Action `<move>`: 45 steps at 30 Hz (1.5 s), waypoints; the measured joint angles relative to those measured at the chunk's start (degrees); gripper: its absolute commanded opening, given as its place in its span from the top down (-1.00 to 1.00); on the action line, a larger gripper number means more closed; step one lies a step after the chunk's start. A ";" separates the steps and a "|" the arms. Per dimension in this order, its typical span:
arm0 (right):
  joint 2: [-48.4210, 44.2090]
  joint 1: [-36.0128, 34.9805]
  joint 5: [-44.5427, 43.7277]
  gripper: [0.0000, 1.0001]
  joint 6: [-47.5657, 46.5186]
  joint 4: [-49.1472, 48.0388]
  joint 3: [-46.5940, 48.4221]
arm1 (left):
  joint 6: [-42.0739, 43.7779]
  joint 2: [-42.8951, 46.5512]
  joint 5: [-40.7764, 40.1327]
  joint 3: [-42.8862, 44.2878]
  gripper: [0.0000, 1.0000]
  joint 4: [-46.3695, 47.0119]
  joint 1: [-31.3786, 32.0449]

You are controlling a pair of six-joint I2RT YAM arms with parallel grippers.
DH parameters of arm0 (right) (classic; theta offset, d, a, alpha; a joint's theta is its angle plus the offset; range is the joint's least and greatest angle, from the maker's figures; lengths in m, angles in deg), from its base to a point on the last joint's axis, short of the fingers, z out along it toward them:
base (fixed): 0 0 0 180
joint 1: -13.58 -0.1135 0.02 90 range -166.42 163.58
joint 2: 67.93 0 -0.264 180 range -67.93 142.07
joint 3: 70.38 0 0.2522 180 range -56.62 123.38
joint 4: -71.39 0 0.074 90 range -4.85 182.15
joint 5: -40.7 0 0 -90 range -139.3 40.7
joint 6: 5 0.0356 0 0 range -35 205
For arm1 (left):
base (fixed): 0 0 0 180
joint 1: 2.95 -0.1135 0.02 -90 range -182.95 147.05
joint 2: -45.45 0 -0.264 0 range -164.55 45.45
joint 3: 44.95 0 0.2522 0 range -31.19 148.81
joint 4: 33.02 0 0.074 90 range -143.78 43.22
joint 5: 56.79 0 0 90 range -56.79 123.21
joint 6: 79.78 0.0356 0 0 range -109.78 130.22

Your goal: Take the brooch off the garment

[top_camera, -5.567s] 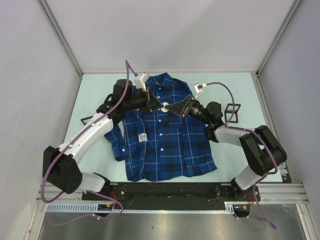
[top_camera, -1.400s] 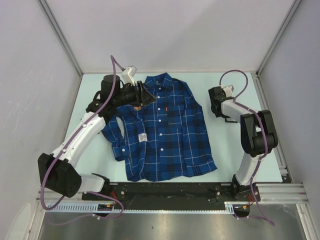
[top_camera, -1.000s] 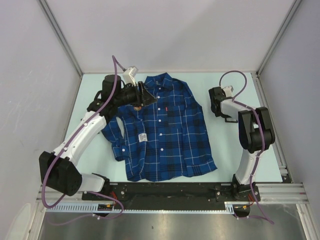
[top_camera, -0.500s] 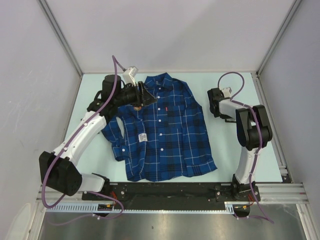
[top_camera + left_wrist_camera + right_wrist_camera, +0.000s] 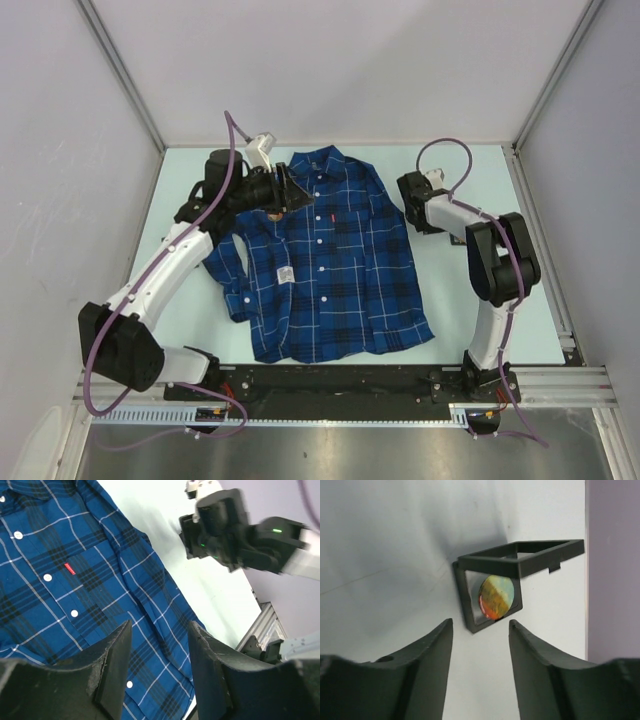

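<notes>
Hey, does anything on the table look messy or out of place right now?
Only the garment: its sleeve on the left arm's side lies bunched against the body, not flat. The brooch sits inside its black frame.

A pale green table [image 5: 535, 320] fills the enclosure, closed in by plain grey-white walls [image 5: 340, 70] on three sides, with slim metal posts [image 5: 120, 75] running up the far corners. On the right part of the table, close to the side wall, lies a small black square frame [image 5: 540, 550], an open box of thin bars, its lower square flat on the surface. A ribbed aluminium rail [image 5: 560, 378] runs along the near edge, and a brushed steel sheet [image 5: 350, 450] lies in front of it
</notes>
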 measured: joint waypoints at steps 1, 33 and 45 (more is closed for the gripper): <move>-1.09 -0.98 0.57 -0.19 0.52 1.33 0.48 | 0.04 -0.07 -0.31 0.00 -0.06 -0.04 -0.02; 27.39 -20.52 62.07 0.13 25.03 -35.30 34.36 | -3.02 -40.48 -13.68 16.74 0.78 -7.56 -16.44; 29.79 -20.41 64.02 0.07 28.26 -37.75 34.38 | -3.04 -42.95 -14.86 15.80 0.82 -7.19 -16.37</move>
